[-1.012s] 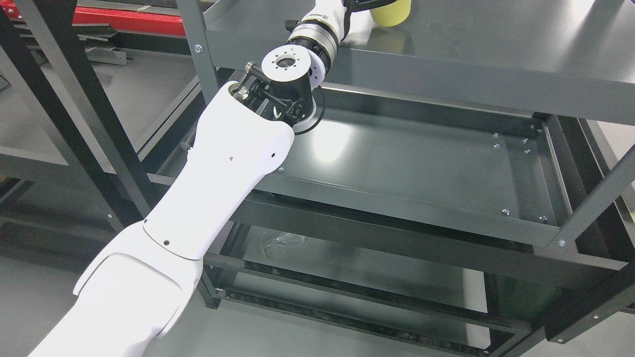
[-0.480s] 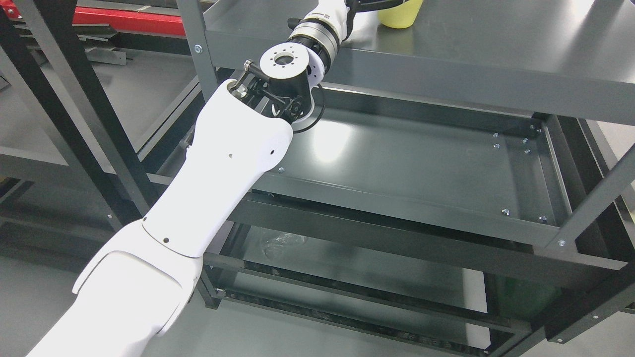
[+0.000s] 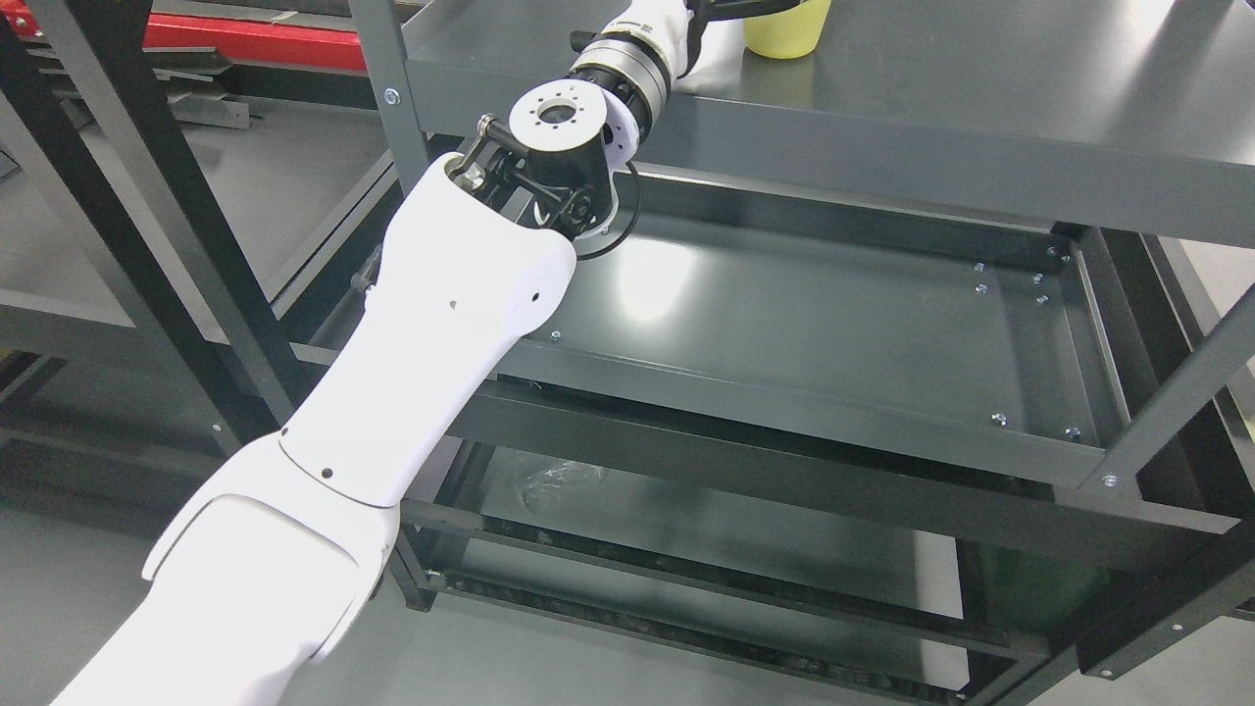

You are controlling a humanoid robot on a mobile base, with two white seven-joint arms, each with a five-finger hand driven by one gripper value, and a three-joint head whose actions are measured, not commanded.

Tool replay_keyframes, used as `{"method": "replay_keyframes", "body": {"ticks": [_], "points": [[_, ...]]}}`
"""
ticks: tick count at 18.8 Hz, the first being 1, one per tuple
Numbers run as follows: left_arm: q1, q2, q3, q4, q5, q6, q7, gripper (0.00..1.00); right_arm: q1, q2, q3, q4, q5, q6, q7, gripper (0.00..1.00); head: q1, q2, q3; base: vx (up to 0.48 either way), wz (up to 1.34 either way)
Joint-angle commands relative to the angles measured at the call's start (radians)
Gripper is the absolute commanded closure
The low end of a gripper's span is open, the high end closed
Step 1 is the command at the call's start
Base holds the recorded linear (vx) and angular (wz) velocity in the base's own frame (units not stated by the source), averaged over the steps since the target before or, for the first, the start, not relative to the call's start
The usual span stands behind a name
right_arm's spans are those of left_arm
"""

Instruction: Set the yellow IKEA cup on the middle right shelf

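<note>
The yellow cup [image 3: 787, 31] stands at the top edge of the head view, on or just above the upper grey shelf [image 3: 931, 88]; its rim is cut off by the frame. My left arm rises from the lower left past the shelf's front lip. The left hand [image 3: 730, 8] is mostly out of frame. Its dark fingers [image 3: 737, 9] lie across the cup's upper left side and hold it. The right arm does not show.
A grey post [image 3: 392, 98] stands just left of my forearm. Below the cup's shelf is a lipped shelf [image 3: 833, 324], bare and glossy. A lower shelf holds crumpled clear plastic [image 3: 559, 478]. A red beam [image 3: 245, 41] runs at the back left.
The cup has moved a little to the right, together with the hand. My elbow and wrist have shifted slightly up and left.
</note>
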Motion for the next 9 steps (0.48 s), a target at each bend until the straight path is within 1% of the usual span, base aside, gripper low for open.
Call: {"method": "replay_keyframes", "body": {"ticks": [1,5,9], "points": [[0.002,0.017,0.018,-0.033,-0.027,0.001,-0.002,0.01,0.014,-0.017,0.017,0.0,-0.025,-0.001,-0.001,0.01,0.0,0.0,0.0,0.0,0.0],[0.028,0.017,0.021,-0.085,-0.03,0.002,-0.003,0.01,0.014,-0.017,0.017,0.0,-0.025,-0.001,-0.001,0.01,0.0,0.0,0.0,0.0,0.0],[0.065,0.017,0.024,-0.177,-0.03,0.015,0.0,0.01,0.014,-0.017,0.017,0.0,-0.025,-0.001,-0.001,0.01,0.0,0.0,0.0,0.0,0.0]]}}
